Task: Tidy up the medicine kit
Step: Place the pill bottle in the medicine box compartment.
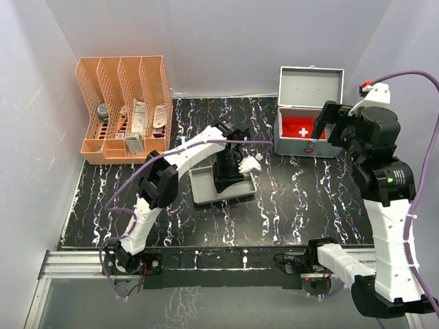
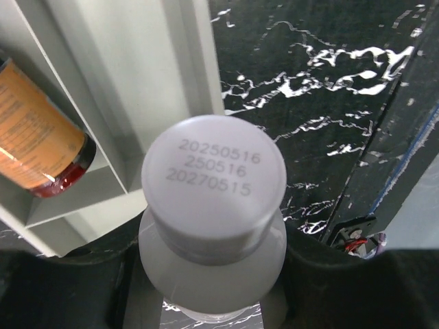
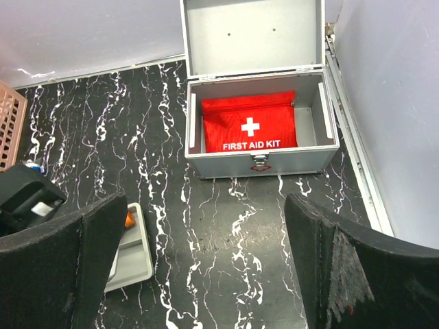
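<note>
The medicine kit [image 1: 310, 145] stands at the back right, a grey metal box with its lid up, and a red first-aid pouch [image 1: 302, 128] lies inside it. My left gripper [image 1: 233, 168] hangs over the grey divided tray [image 1: 200, 192], shut on a white capped bottle [image 1: 251, 164]. In the left wrist view the bottle [image 2: 214, 178] fills the middle, its cap printed with dates, held between the black fingers [image 2: 55, 288]. An amber bottle [image 2: 34, 137] lies in a tray [image 2: 130, 82] compartment. My right gripper [image 1: 328, 123] hovers open in front of the kit [image 3: 260, 161], with the pouch [image 3: 250, 123] in sight.
An orange file organiser [image 1: 127, 110] with several packets and bottles stands at the back left. White walls close in behind and on both sides. The tray's corner [image 3: 130, 257] shows beside my right gripper's left finger [image 3: 62, 267].
</note>
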Robot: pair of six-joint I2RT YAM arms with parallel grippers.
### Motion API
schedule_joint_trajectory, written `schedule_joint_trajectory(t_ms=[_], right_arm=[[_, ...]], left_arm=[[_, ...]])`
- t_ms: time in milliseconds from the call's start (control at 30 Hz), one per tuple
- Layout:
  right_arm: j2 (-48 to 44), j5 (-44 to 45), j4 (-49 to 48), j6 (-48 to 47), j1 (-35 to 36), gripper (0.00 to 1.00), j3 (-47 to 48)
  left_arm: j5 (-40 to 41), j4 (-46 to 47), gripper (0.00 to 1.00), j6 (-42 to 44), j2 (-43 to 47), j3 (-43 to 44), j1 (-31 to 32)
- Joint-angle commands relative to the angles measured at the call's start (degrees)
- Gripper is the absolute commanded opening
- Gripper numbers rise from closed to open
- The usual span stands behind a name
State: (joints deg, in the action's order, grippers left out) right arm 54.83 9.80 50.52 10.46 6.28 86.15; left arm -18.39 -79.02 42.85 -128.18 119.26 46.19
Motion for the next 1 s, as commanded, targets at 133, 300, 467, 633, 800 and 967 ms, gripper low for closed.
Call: schedule_joint_trajectory(t_ms=[133,300,467,633,800,967], right_arm=[[-1.78,1.89,-0.64,0.44,0.12,0.98,1.2],[-2.07,3.08,1.75,0.18,0.11,0.98,3.06],[-2.84,4.16,3.04,-0.1,0.07,0.98,3.41],[-3.58,4.48,2.8,-0.01,0.08,0.98,2.77],[-3.79,4.12,1.95,0.13,0.11,0.98,1.69],[-3.81,3.7,0.81,0.29,0.12,0.98,0.79]], left_arm=[[2.54,5.04,0.0,-6.16,-3.53,-0.76,0.28],[1.9,4.5,0.0,-7.33,-7.48,3.47,0.71],[1.91,2.36,0.0,-6.98,-10.69,8.89,1.17],[1.83,1.19,0.0,-6.73,-10.7,8.89,1.35],[0.87,-0.63,0.0,-6.38,-10.21,7.89,1.34],[1.47,-0.51,0.08,-5.93,-9.73,7.52,1.35]])
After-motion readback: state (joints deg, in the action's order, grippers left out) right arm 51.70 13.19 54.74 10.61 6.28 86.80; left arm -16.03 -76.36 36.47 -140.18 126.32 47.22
